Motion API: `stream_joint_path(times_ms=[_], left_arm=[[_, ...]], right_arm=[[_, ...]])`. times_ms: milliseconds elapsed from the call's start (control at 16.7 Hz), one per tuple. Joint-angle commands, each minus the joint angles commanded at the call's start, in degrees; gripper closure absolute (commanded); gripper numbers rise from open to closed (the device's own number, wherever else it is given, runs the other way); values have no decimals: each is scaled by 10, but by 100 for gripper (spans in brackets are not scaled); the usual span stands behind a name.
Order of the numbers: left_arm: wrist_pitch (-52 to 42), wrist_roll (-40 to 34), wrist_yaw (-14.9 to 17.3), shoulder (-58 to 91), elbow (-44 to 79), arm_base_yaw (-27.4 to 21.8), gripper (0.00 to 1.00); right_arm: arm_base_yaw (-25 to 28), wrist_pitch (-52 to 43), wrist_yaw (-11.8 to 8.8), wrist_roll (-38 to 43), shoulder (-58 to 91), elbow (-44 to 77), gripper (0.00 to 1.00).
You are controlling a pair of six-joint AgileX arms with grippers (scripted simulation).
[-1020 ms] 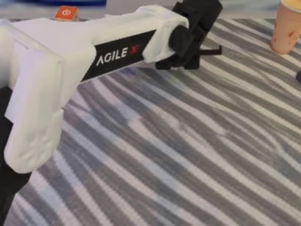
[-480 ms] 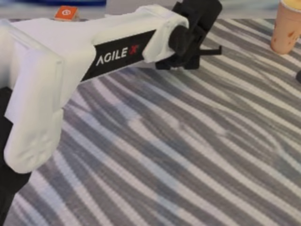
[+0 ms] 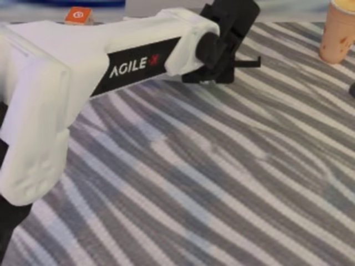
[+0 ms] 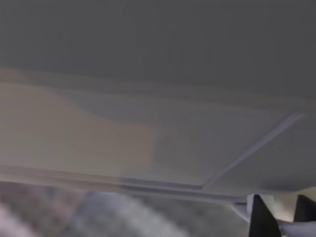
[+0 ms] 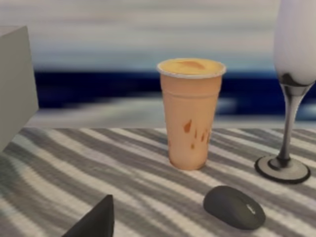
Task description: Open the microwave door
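- Top view: the left arm (image 3: 111, 72) stretches from the left edge to the upper centre, its gripper (image 3: 244, 58) over the striped counter (image 3: 222, 183); the finger gap cannot be told. A cup (image 3: 338, 30) stands at upper right.
- Left wrist view: a grey panel, probably the microwave door (image 4: 173, 143), fills the frame.
- Right wrist view: the microwave (image 5: 15, 84) at the left edge, the cup centre, a mouse (image 5: 234, 207) and glass (image 5: 294, 89) on the right.

We've got loads of open striped table (image 3: 222, 183) across the middle and near side. Our left arm (image 3: 111, 72) sprawls over the far left. Far right's crowded: orange cup (image 5: 190, 113), wine glass (image 5: 294, 94) and dark mouse (image 5: 234, 207) sit near each other.
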Motion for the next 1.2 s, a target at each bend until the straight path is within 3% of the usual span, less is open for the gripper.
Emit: stream_joint_path(times_ms=[1200], left_arm=[[18, 18, 9, -17, -29, 4, 100]], right_arm=[[0, 0, 0, 0, 0, 0, 0]])
